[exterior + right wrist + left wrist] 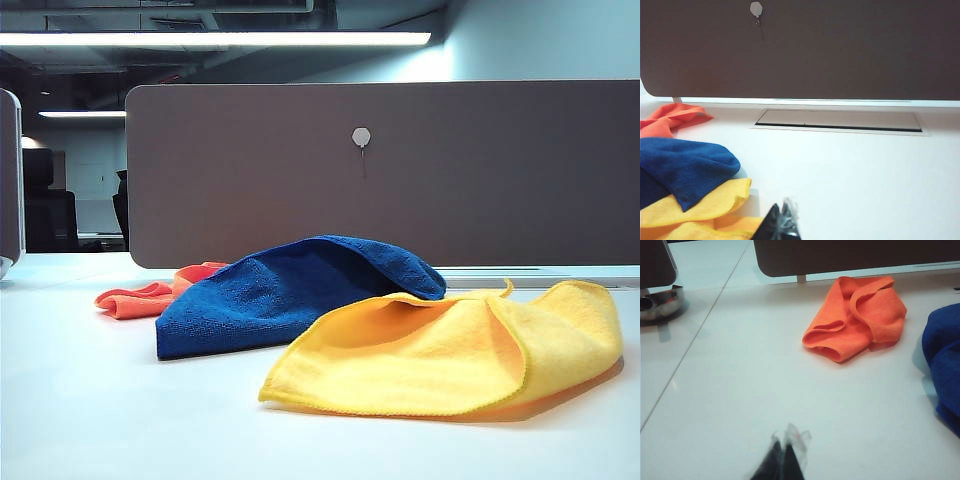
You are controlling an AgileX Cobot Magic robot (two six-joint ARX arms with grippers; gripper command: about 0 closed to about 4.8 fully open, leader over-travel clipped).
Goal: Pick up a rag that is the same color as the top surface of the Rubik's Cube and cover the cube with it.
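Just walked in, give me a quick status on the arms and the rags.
Left gripper shut, empty, above bare table. Right gripper shut, empty, near yellow cloth. Blue rag mounded; cube not visible.

Left tool (pixel 785 460), as seen from the left wrist camera: two slender black fingers came together to a narrow point, their tips wrapped in clear, glossy, crinkled film or tape that caught the light as pale grey. Right tool (pixel 782 225), as seen from the right wrist camera: the same build, with black tapering fingers and a translucent, wrinkled wrapping over the tips. On both tools the fingers lay against each other with no gap visible. No cables, screws or markings were discernible. Neither arm appeared in the exterior view.
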